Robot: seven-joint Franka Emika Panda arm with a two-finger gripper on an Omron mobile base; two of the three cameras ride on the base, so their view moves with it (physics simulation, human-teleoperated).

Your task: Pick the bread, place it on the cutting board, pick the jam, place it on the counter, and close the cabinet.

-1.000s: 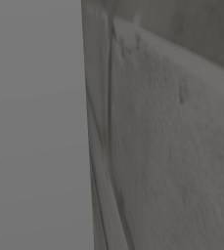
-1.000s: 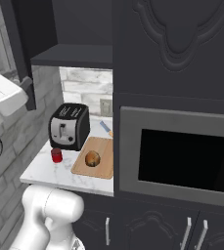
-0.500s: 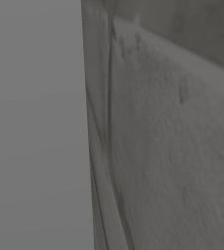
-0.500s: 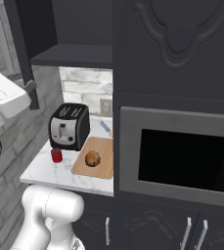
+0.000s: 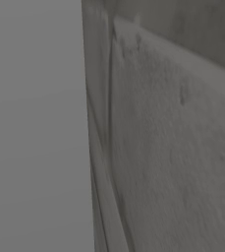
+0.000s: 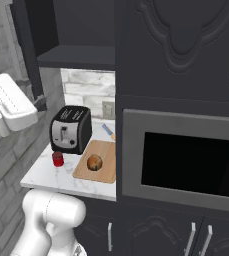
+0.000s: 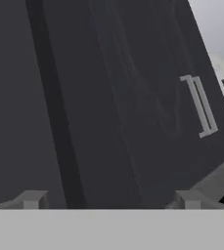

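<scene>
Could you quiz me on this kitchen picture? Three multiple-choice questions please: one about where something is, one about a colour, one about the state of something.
1. Where is the bread?
A. on the cutting board
B. inside the microwave
C. on top of the toaster

2. What colour is the jam jar on the counter?
A. blue
B. red
C. yellow

3. How is the upper cabinet?
A. closed
B. door missing
C. door open

Answers:
1. A: the bread lies on the cutting board, right of the toaster.
2. B: the jam jar on the counter is red.
3. C: the cabinet door stands swung out, the shelf showing.
</scene>
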